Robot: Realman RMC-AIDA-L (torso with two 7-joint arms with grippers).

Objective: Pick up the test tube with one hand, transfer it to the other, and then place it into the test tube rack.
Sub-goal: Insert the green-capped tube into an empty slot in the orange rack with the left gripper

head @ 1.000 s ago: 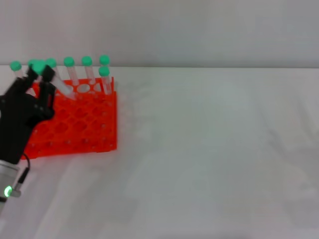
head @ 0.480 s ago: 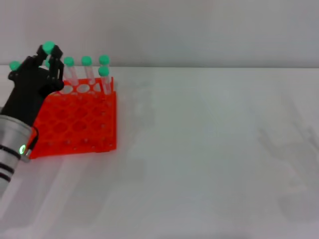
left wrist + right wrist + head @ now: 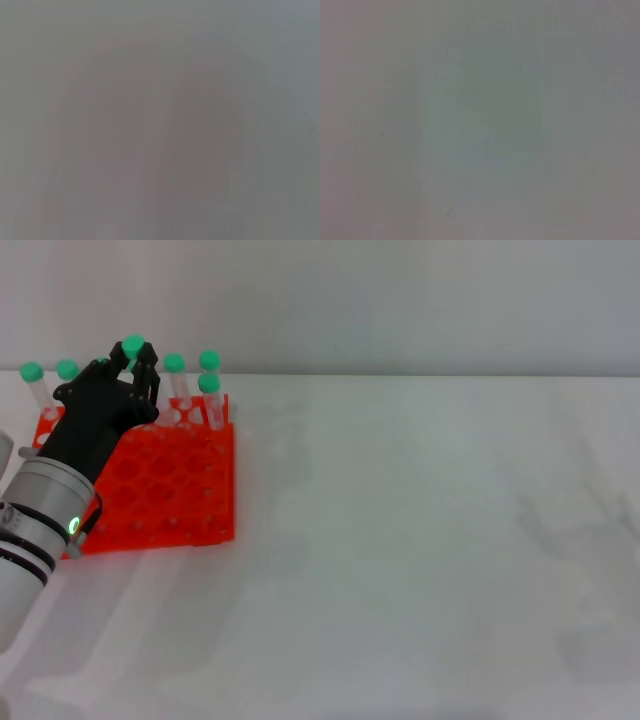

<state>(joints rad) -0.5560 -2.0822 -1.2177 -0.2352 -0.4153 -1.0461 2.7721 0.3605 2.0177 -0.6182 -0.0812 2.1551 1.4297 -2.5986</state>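
Observation:
The orange-red test tube rack [image 3: 170,490] stands at the far left of the table. My left gripper [image 3: 128,372], black, on the silver-white arm with the green light, is over the rack's back row. It is shut on the test tube, whose green cap [image 3: 132,345] sticks up above the fingers; the tube's body is hidden by the gripper. The tube is upright and its cap is higher than the caps standing in the rack. The right gripper is out of view. Both wrist views show only a blank grey surface.
Several green-capped tubes stand in the rack's back rows, two at its left end [image 3: 31,372] and three at its right end [image 3: 209,361]. The white table [image 3: 430,540] spreads right of the rack. A grey wall rises behind.
My left gripper has moved right along the rack's back row and farther over the rack, carrying the tube. The arm has reached farther into view.

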